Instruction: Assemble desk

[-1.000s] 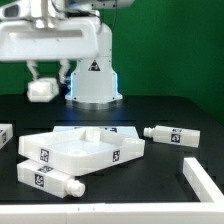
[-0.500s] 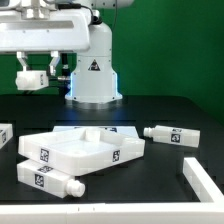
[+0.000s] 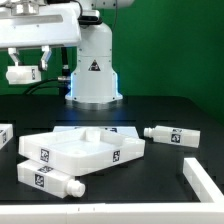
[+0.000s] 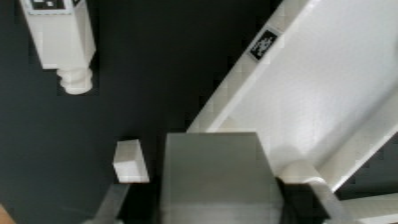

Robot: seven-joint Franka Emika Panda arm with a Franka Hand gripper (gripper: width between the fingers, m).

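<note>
Leftward your gripper [image 3: 30,65] carried its leg [image 3: 16,75] since half a second ago, fingers clamped on it at upper left. Your robot base [image 3: 96,90], top centre, wore a triangle sticker [image 3: 92,68]; the panel [image 3: 80,147], lower centre, bore black-and-white square tags [image 3: 115,154].

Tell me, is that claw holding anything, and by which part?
The claw holds one white leg in the air, pinched across its sides; where along its length is unclear.

1. Panel [image 3: 80,148] in the middle, before the robot base [image 3: 95,80].
2. Front leg [image 3: 50,180] just before the panel; side leg [image 3: 170,133] at the exterior view's right.
3. Edge leg [image 3: 4,135] at the exterior view's left; held leg [image 3: 22,73] aloft on that side.
</note>
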